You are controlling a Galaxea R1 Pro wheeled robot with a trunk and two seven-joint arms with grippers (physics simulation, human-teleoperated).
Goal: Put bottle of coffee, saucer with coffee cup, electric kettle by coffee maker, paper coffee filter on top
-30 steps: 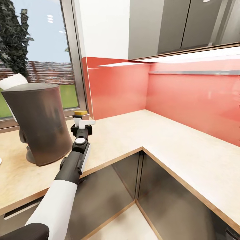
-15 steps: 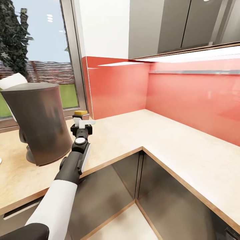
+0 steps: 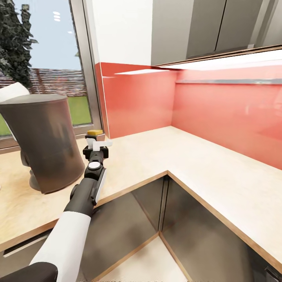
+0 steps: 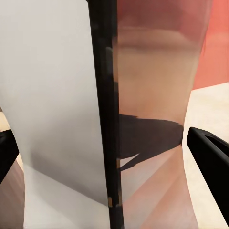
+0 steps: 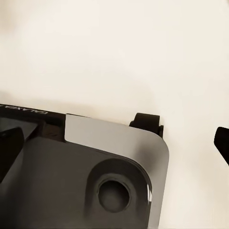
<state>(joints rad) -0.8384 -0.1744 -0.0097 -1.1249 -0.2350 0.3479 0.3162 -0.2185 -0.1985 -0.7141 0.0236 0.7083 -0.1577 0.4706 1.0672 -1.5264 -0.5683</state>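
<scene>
While the L-shaped counter (image 3: pixel 203 164) is wrapping round the corner under a red backsplash (image 3: pixel 219 113), its beige top is carrying the coffee maker (image 3: pixel 43 141) at the head view's left, in front of the window (image 3: pixel 39 66). The dark grey body of the machine is standing upright, with a white part peeking out behind its top edge. Glossy dark cabinet fronts (image 3: pixel 129 219) are running below the slab. The left arm (image 3: pixel 84 196) is reaching forward over the counter edge, just beside the coffee maker. The left gripper (image 3: pixel 95 141) is holding the bottle of coffee (image 3: pixel 95 133) between its 2 fingers, the yellow-gold cap showing above them, near the window sill. In the left wrist view, the bottle's pale label (image 4: pixel 52 109) is sitting between the black fingers (image 4: pixel 210 157). The right gripper's (image 5: pixel 114 148) fingers are standing wide apart over a grey part of the robot (image 5: pixel 86 181).
</scene>
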